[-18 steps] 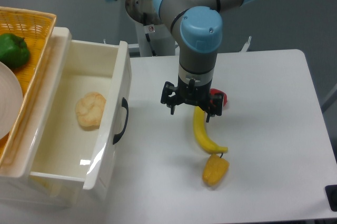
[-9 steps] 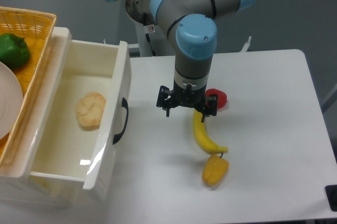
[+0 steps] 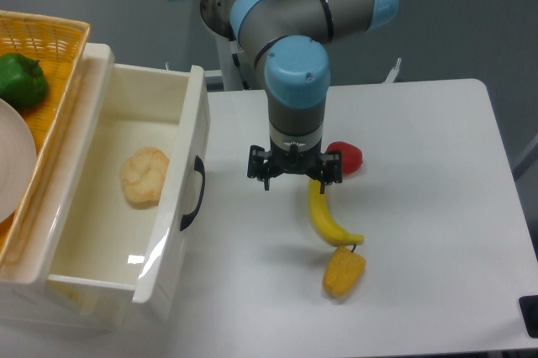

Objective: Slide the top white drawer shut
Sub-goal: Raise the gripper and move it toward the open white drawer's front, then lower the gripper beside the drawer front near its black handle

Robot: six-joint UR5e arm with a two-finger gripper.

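The top white drawer (image 3: 181, 173) stands pulled far out of the cabinet at the left, its panelled front facing right with a black curved handle (image 3: 196, 194). A pale bread roll (image 3: 144, 176) lies inside it. My gripper (image 3: 294, 175) hangs over the table to the right of the drawer front, a short gap from the handle. Its fingers are spread open with nothing between them.
A banana (image 3: 326, 218), a yellow pepper (image 3: 344, 272) and a red pepper (image 3: 345, 157) lie on the table right of and below the gripper. On the cabinet top at the left sits a wicker basket (image 3: 50, 47) holding a green pepper (image 3: 21, 79) and a white plate (image 3: 13, 169).
The arm has shifted leftward, bringing the open gripper closer to the drawer front and uncovering more of the red pepper. The drawer has not moved.
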